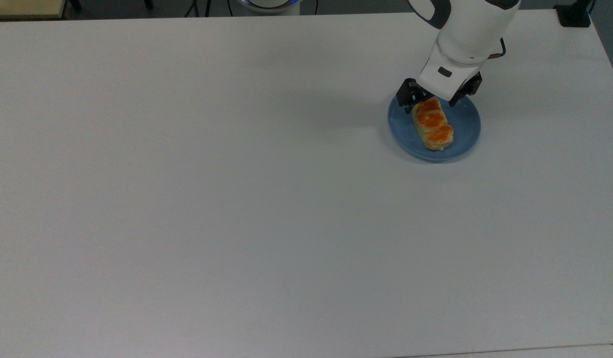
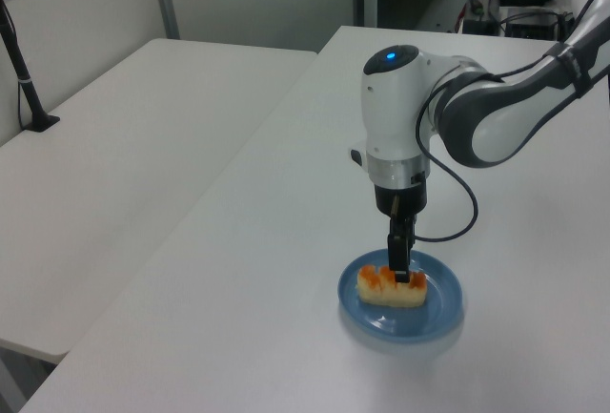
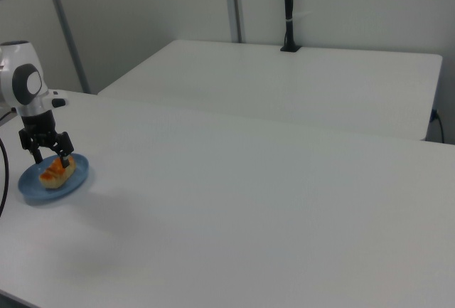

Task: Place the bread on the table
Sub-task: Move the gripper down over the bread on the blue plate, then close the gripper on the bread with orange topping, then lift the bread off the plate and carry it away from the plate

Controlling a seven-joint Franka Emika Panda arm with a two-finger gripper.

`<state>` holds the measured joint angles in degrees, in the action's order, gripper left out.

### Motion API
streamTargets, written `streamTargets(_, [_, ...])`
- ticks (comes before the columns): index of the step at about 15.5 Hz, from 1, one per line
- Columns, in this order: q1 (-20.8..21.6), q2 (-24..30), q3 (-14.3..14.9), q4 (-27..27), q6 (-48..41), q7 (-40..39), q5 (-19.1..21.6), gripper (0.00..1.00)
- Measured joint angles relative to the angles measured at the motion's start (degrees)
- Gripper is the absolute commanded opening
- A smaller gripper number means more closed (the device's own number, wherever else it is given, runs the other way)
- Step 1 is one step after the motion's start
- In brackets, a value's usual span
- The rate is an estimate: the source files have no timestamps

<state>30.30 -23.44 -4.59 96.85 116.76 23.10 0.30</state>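
The bread (image 1: pixel 433 127), a pale bun with orange-brown glazed lumps, lies on a round blue plate (image 1: pixel 468 134) at the top view's right, on the white table (image 1: pixel 236 199). My gripper (image 1: pixel 429 102) is open and lowered over the bread's far end, one finger on each side of it. The right view shows the gripper (image 3: pixel 51 160) with its fingers spread around the bread (image 3: pixel 55 172) on the plate (image 3: pixel 32 186). From the left view, the gripper (image 2: pixel 401 268) reaches down onto the bread (image 2: pixel 386 289) in the plate (image 2: pixel 440 313).
A second white table (image 2: pixel 143 146) stands beside this one, also seen as the second table (image 3: pixel 298 87). A black post (image 2: pixel 24 79) rises from it. A black clamp (image 1: pixel 573 15) sits at the table's far right corner in the top view.
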Motion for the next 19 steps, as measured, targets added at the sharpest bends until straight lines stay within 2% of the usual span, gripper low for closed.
streamTargets(1, [0.0,-0.48,-0.3,0.01,0.9,1.01,-0.5,0.95])
streamTargets(2, [-0.01,-0.93,-0.65,0.0,1.88,1.99,-1.02,0.86])
streamTargets(4, [0.0,-1.83,-1.47,-0.01,3.28,3.47,-2.01,0.56])
streamTargets(5, [0.01,-2.2,-1.73,-0.01,3.59,3.81,-2.27,0.46])
streamTargets(8, [-0.1,-2.8,-1.84,-0.05,3.79,4.27,-2.62,0.31])
streamTargets(14, [-1.21,-1.98,-1.82,-1.12,3.79,4.27,-2.73,0.32])
streamTargets(19, [-8.12,3.52,-1.36,-1.59,1.48,-0.45,-2.93,0.32])
